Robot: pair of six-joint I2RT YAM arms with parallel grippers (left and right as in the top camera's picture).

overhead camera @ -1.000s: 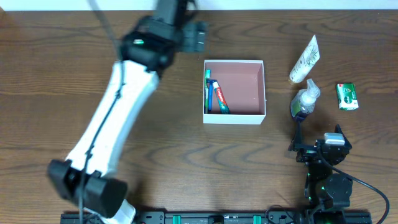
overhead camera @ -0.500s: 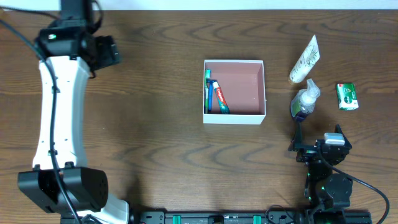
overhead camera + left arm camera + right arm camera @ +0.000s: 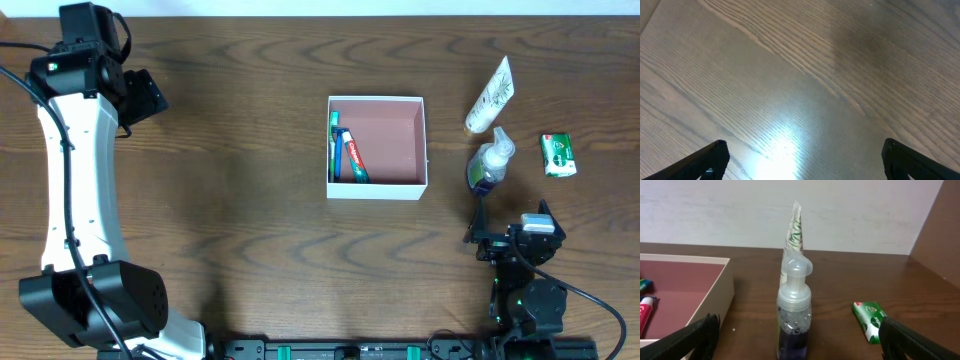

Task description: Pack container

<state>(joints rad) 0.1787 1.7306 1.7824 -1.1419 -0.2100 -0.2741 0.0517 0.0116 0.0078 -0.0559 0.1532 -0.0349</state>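
The big brown surface lies under the left gripper, whose fingers are wide apart with nothing between them. The container, a white box with a pink inside, sits far off to that gripper's right. The right gripper is wide apart and empty too, with the container ahead on its left, a white tube and a clear pump bottle straight ahead, a toothpaste and toothbrush inside the container, and a small green packet ahead on its right.

From the right wrist, the pump bottle hides half the tube and the edge crops the container.
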